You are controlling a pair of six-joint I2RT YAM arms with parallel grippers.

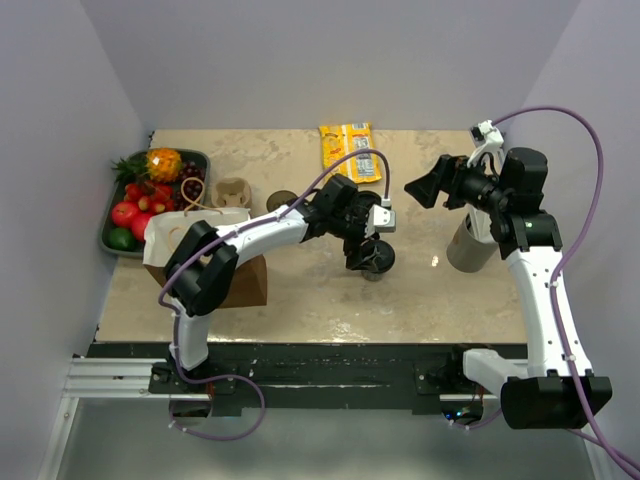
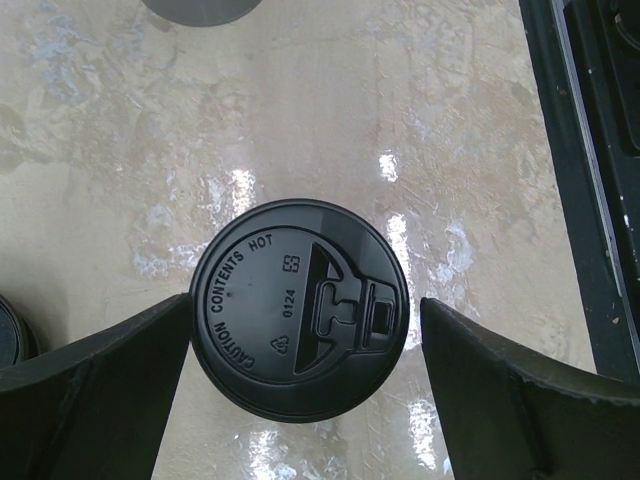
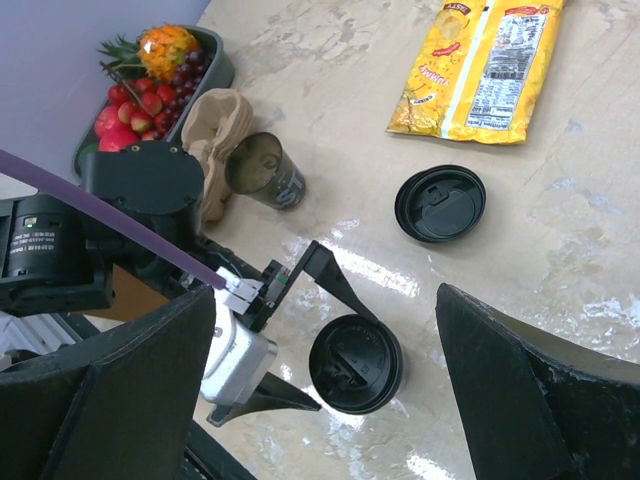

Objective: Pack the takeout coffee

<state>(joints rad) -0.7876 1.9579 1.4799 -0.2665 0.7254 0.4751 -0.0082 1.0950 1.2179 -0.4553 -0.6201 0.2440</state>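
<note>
Left tool (image 2: 300, 390) agape around lidded cup (image 2: 300, 318)

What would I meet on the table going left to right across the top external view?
fruit tray → brown cardboard holder → open cup → lidded cup → grey cup. The paper bag and the yellow snack packet overlap their neighbours in left-to-right span, so they are left out.

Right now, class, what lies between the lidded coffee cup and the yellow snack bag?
A loose black lid lies flat between the lidded cup and the yellow snack bag, in the right wrist view.
</note>
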